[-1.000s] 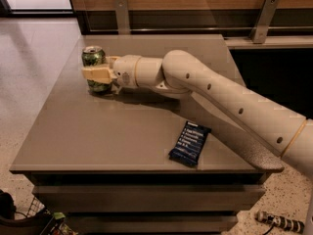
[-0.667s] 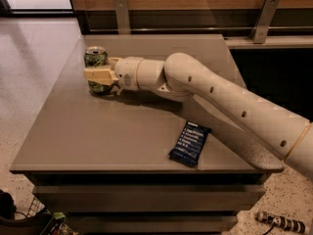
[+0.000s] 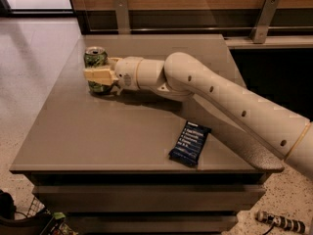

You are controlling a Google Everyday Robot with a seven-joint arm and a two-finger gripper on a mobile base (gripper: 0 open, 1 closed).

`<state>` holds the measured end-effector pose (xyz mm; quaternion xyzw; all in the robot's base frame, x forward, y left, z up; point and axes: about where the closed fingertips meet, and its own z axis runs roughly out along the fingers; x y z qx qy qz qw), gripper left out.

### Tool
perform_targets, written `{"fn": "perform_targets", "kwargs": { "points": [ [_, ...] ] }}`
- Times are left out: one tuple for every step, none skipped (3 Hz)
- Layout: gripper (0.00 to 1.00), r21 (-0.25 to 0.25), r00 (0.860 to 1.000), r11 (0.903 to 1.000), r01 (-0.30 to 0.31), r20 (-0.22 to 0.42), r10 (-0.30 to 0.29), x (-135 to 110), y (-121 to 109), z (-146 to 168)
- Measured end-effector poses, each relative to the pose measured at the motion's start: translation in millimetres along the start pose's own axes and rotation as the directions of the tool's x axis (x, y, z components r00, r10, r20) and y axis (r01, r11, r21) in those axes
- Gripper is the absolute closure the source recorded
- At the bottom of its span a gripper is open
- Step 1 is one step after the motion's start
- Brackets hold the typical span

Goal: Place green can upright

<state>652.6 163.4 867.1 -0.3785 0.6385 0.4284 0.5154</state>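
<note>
The green can [image 3: 96, 58] stands upright on the desk [image 3: 122, 126], near its left edge and toward the far side, with the silver top facing up. The gripper [image 3: 99, 71] is around the can at about half its height. The arm [image 3: 220, 92] reaches to it from the right, low over the surface. The fingers are opening around the can. The near finger [image 3: 99, 75] lies flat across the front of the can's body, and the other one is mostly hidden behind it. The bottom of the can seems to rest on the desk, although the shadow makes this not fully sure.

The task looks almost finished, and I judge that what remains is to finish letting go and move away. This is where the risk is. If the fingers open unevenly, or if the arm pulls back before both of them are free, one finger can drag the can and tip it (an empty can is light and falls easily). If the can is in fact a little above the desk, releasing it may make it wobble. The left edge is near, so a fallen can could roll off to the floor. A dark blue snack packet [image 3: 190, 143] lies well apart, near the front edge, and should not disturb anything.
</note>
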Motion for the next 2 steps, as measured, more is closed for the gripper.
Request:
{"fn": "perform_targets", "kwargs": {
  "points": [
    [0.03, -0.002, 1.0, 1.0, 0.0, 0.0, 0.0, -0.1, 0.8, 0.8],
    [0.0, -0.004, 1.0, 1.0, 0.0, 0.0, 0.0, -0.1, 1.6, 1.7]
  ]
}}
